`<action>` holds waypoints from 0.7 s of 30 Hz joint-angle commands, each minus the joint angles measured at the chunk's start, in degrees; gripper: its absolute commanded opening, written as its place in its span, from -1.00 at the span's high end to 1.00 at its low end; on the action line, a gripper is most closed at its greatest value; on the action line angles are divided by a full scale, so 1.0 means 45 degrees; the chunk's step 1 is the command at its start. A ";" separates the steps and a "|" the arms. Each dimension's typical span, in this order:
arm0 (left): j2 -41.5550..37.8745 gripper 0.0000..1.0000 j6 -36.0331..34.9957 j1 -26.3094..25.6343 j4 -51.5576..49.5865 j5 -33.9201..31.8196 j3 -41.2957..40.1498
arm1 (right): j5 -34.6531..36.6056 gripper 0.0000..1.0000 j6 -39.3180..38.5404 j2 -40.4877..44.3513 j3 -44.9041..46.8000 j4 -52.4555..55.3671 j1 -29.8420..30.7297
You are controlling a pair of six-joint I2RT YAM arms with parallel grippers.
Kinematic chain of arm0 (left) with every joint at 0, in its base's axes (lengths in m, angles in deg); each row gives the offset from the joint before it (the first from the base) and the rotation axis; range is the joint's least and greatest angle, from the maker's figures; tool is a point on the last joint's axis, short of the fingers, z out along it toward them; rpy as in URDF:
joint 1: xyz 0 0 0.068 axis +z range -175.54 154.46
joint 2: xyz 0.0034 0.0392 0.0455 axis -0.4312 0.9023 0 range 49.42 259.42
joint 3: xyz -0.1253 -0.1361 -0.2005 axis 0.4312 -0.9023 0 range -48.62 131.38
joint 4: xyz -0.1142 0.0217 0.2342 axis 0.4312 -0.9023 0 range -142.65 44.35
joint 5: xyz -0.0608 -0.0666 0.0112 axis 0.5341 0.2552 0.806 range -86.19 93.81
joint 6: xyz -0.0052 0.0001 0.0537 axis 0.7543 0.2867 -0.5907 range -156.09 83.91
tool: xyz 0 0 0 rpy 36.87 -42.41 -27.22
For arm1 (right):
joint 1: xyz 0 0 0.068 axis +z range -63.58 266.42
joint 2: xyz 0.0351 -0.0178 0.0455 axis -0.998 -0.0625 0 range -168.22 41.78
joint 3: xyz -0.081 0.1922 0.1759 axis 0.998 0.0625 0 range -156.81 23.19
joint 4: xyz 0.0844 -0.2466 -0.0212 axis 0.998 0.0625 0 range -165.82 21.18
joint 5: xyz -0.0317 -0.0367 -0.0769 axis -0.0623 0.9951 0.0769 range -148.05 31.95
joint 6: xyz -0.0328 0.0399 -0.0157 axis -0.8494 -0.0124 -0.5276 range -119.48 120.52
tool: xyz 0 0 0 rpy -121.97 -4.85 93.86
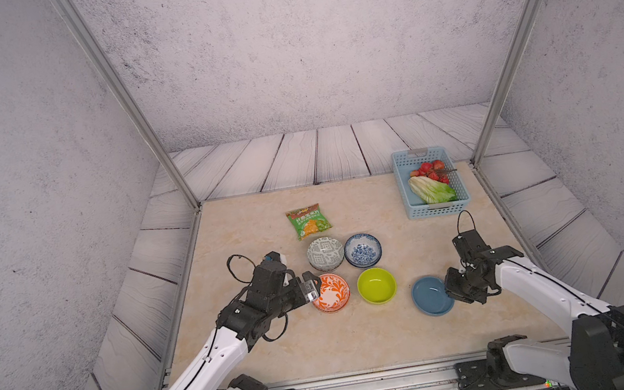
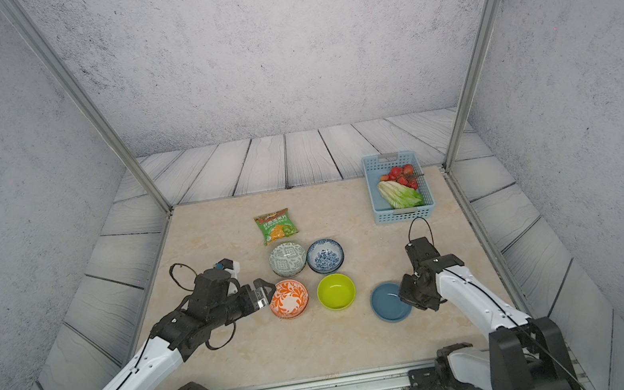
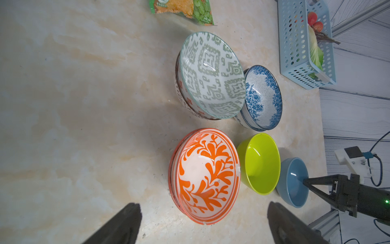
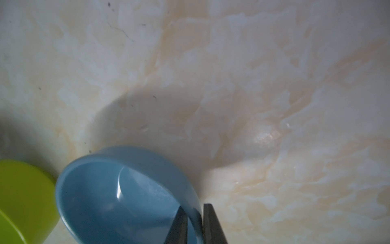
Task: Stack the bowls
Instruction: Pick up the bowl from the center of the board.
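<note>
Blue bowl [image 4: 118,196]: plain; right end of the front row on the tabletop [image 1: 323,341]; just beside the lime-green bowl [image 1: 376,285]; whether its base sits fully flat I cannot tell
Right hand [image 4: 194,207]: fingers [image 4: 213,224] nearly together, one inside the rim and one outside; they pinch the blue bowl's wall on the side nearest that arm
Lime-green bowl: plain, single, upright; between the blue bowl and the orange pair [image 3: 207,175]
Orange pair: two orange-white patterned bowls, nested; left end of the front row
Left hand [image 1: 313,288]: spread wide, gripping nothing; tips just beside the orange pair's left rim; contact cannot be told
Back row: grey geometric bowl [image 3: 213,74] nested in the white latticed bowl [image 3: 181,93]; blue floral pair [image 1: 362,250], nested, just to its right
Snack bag [image 1: 309,221]: green; flat, just behind the grey geometric bowl
Basket [image 1: 404,190]: light-blue, perforated; far right corner, well apart from the bowls; holds lettuce [image 1: 431,188] and red fruit [image 1: 432,167]
</note>
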 commanded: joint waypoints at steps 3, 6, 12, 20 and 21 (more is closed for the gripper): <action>0.0199 -1.00 -0.0052 0.0077 0.0230 0.0099 0.0106 | -0.0265 0.94 -0.0520 -0.0339 -0.0195 -0.0090 -0.0017; 0.0274 -1.00 -0.0057 0.0083 0.0248 0.0082 0.0137 | -0.0354 1.00 -0.0612 -0.0385 -0.0358 -0.0006 -0.0016; 0.0328 -1.00 -0.0033 0.0081 0.0306 0.0067 0.0140 | -0.0445 1.00 -0.0612 0.0652 -0.1145 0.0810 0.0038; 0.0379 -1.00 -0.0014 0.0093 0.0307 0.0047 0.0140 | -0.0856 1.00 -0.0706 0.0883 -0.3276 0.1991 0.1137; 0.0392 -1.00 -0.0003 0.0089 0.0331 0.0043 0.0140 | -0.0806 1.00 -0.0694 0.0736 -0.3605 0.2150 0.1376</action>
